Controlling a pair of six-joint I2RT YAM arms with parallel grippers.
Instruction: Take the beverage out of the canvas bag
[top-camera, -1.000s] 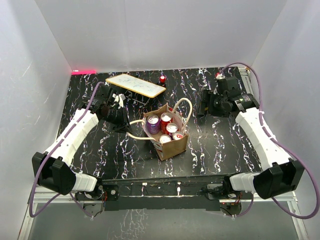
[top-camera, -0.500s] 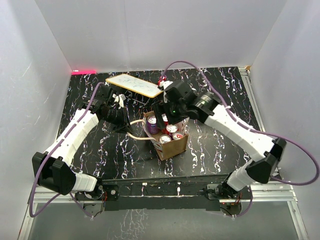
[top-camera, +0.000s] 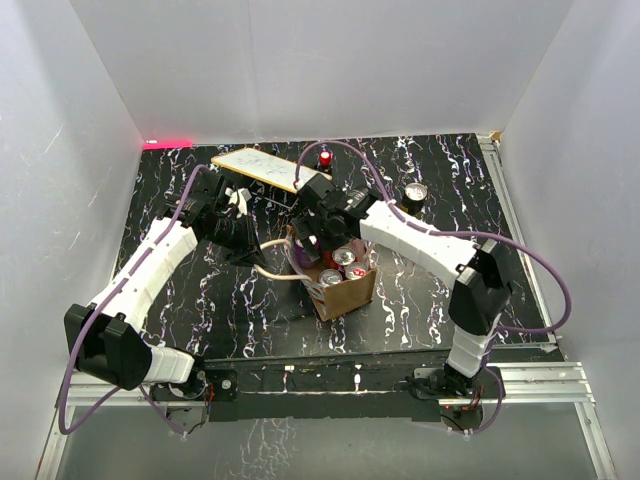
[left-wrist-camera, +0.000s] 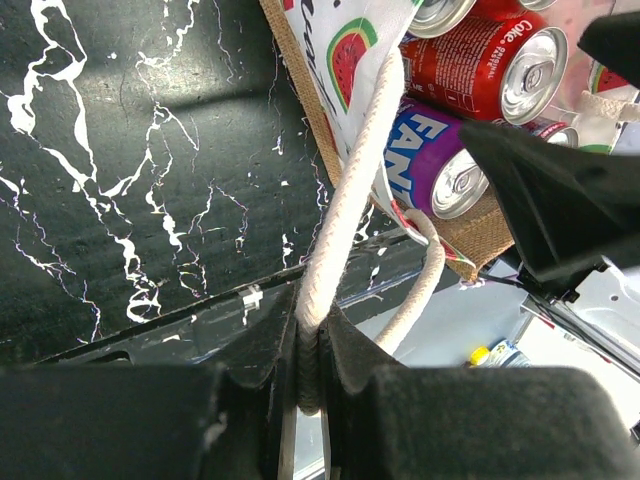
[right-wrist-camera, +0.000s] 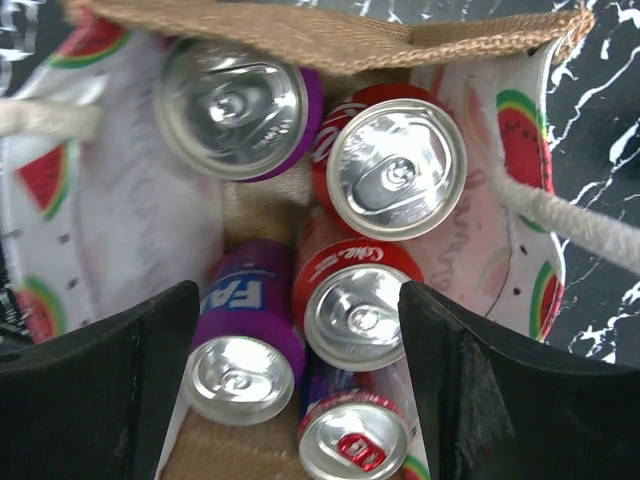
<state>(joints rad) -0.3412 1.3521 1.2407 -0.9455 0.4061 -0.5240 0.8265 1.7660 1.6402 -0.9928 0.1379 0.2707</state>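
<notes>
The canvas bag stands mid-table with its mouth open. It holds several beverage cans: in the right wrist view two purple Fanta cans, two red Coke cans and one more can. My right gripper hangs open just above the bag's mouth. Its two fingers straddle the lower Fanta and Coke cans without touching them. My left gripper is shut on the bag's cream rope handle on the bag's left side and holds it taut.
One can stands upright on the table right of the bag. A small red can and a flat white board lie at the back. The bag's other rope handle hangs on the far side.
My right arm swung from the right side of the table to over the bag's mouth, uncovering the can at the right. The left gripper and the bag stayed put.
</notes>
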